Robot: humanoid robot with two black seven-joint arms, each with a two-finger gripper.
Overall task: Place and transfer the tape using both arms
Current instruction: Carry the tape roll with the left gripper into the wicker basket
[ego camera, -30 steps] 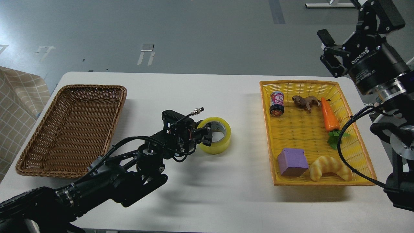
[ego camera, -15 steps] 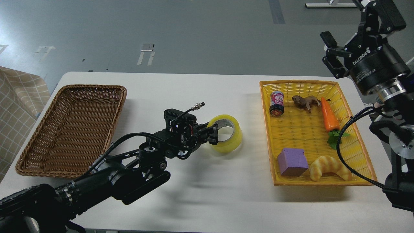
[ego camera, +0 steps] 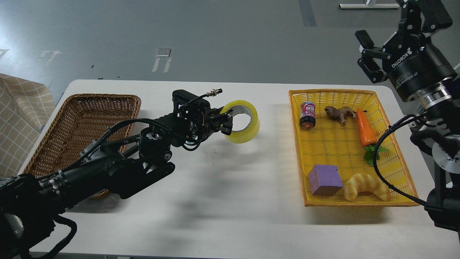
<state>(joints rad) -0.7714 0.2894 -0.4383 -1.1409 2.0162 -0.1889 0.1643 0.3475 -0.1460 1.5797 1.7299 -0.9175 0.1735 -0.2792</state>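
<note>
Over the middle of the table (ego camera: 230,201), toward its far edge, my left gripper (ego camera: 227,121) is gripping the tape (ego camera: 244,122) by its rim and holding it clear of the surface. Beyond the far right corner, my right gripper (ego camera: 367,54) is hanging with jaws spread wide, holding nothing. I judge the pickup done; the placing in the wicker basket (ego camera: 50,151) by the left edge is remaining.

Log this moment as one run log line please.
left gripper: shut on tape, lifted off table | right gripper: open, raised beyond yellow basket | brown basket: empty
</note>
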